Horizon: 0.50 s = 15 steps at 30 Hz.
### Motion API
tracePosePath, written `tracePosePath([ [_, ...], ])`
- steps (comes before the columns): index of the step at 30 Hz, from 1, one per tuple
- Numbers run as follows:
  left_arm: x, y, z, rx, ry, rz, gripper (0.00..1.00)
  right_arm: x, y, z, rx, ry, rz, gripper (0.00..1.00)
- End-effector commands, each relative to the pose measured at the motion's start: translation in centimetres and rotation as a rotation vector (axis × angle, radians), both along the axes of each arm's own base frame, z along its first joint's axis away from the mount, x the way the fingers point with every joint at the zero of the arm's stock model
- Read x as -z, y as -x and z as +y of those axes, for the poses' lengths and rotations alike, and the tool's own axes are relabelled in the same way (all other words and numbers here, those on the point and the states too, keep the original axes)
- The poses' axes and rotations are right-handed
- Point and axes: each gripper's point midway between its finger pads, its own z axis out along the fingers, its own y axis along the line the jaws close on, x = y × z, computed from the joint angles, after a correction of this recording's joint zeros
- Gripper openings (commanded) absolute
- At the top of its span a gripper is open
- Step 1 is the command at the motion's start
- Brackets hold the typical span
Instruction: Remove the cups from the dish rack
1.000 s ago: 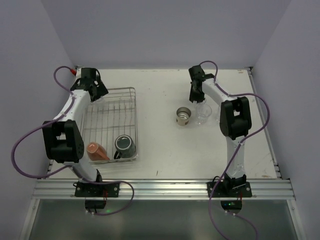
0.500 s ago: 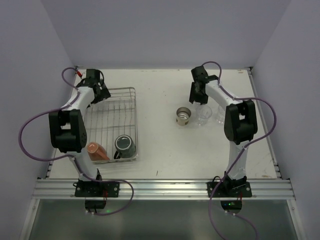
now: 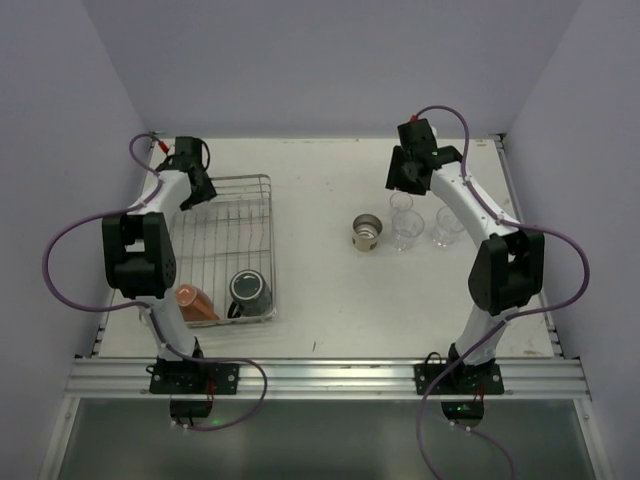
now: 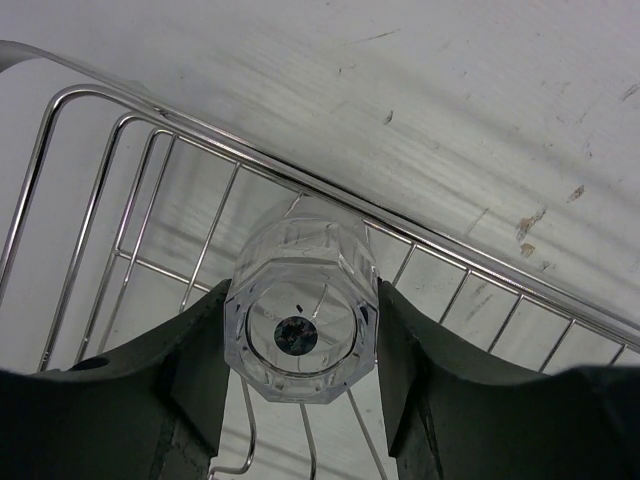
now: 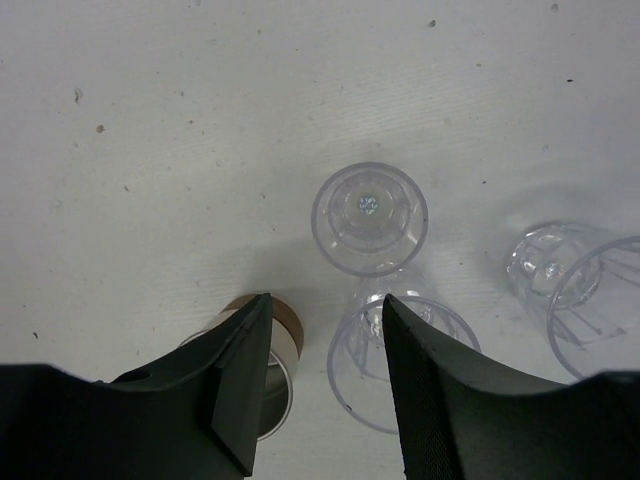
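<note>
The dish rack (image 3: 271, 250) stands at the left of the table. In its far left corner my left gripper (image 3: 192, 192) is shut on a small clear glass (image 4: 300, 330), whose base faces the wrist camera, with a black finger (image 4: 195, 350) pressed on each side. An orange-red cup (image 3: 194, 302) and a dark mug (image 3: 249, 290) lie at the rack's near end. My right gripper (image 3: 404, 176) hangs open above the table with nothing between its fingers (image 5: 230, 380). Below it stand three clear glasses (image 5: 369, 218), (image 5: 403, 360), (image 5: 590, 300) and a beige-brown cup (image 5: 287, 330).
The rack's wire rim (image 4: 330, 185) runs just behind the held glass. The unloaded cups cluster right of centre (image 3: 405, 232). White walls close in the table on the left, right and far sides.
My left gripper has closed on the clear glass in the rack's corner. My right arm has lifted and drawn back from the glasses it stood over, with its jaws a little wider.
</note>
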Motion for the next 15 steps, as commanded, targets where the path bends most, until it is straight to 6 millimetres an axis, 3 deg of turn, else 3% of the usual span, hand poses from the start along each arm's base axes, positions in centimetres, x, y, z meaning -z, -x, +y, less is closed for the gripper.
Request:
tracePosePath([
  [1,-4.0,-1.4,0.2,0.013,0.002,-0.104,0.0,-2.7,0.5,-0.1,0.008,-0.018,-0.061,0.51],
  [3,-4.8,-1.2,0.1,0.014,0.003,-0.118,0.0,-3.3,0.8,0.0,0.002,-0.023,-0.07,0.52],
  [7,-9.7,-0.1,-0.4,0.036,0.016,-0.226,0.0,-5.1,1.7,0.6,-0.025,-0.048,-0.098,0.54],
  [8,-12.7,0.7,-0.9,0.057,0.032,-0.293,0.0,-6.0,2.2,2.0,-0.072,-0.109,-0.101,0.56],
  [10,-14.7,1.3,-1.5,0.081,0.055,-0.344,0.0,-6.4,2.5,2.6,-0.091,-0.133,-0.107,0.57],
  [15,-20.8,3.3,-4.5,0.212,0.156,-0.536,0.0,-8.0,4.1,7.4,-0.264,-0.351,-0.098,0.58],
])
